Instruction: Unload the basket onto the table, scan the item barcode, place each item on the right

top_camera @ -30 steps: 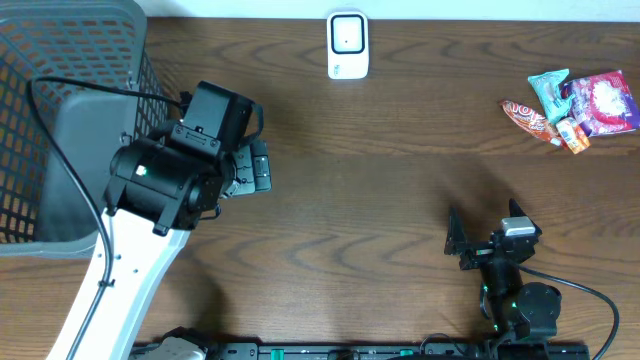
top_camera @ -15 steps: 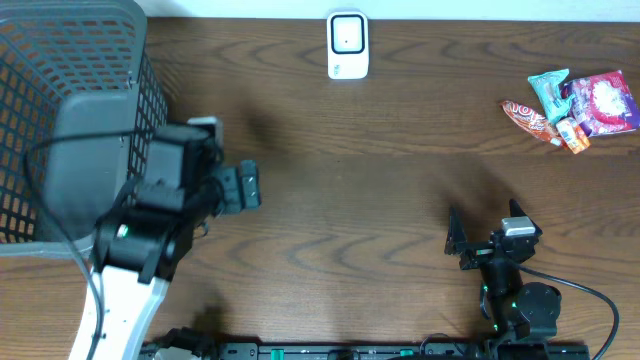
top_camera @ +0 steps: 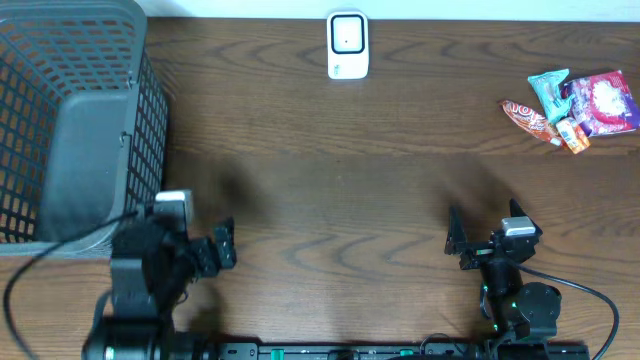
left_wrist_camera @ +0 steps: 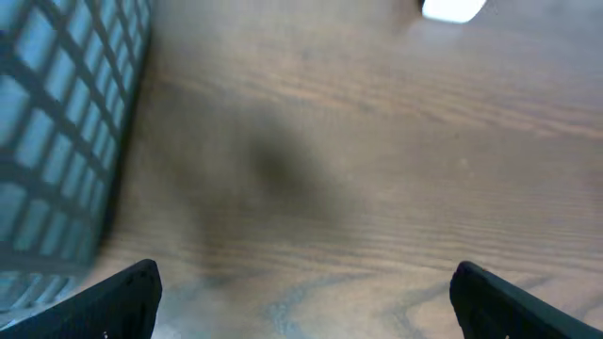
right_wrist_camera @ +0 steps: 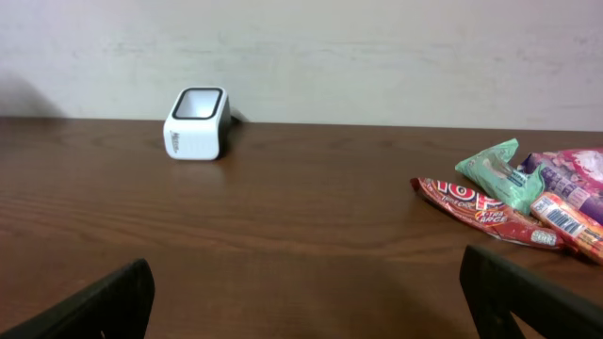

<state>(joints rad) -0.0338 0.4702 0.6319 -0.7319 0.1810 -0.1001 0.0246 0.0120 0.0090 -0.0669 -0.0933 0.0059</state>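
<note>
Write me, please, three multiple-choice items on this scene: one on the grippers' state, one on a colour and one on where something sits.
1. The left gripper and right gripper are: A. both open and empty; B. both shut; C. one open, one shut.
2. The mesh basket is: A. red; B. grey; C. yellow.
3. The white scanner stands: A. inside the basket; B. at the far edge of the table, near its middle; C. between the grippers.
Answers: 1 A, each wrist view shows the jaws wide apart with nothing between them; 2 B, its mesh and floor show grey from overhead; 3 B, overhead it stands alone at the top centre.
</note>
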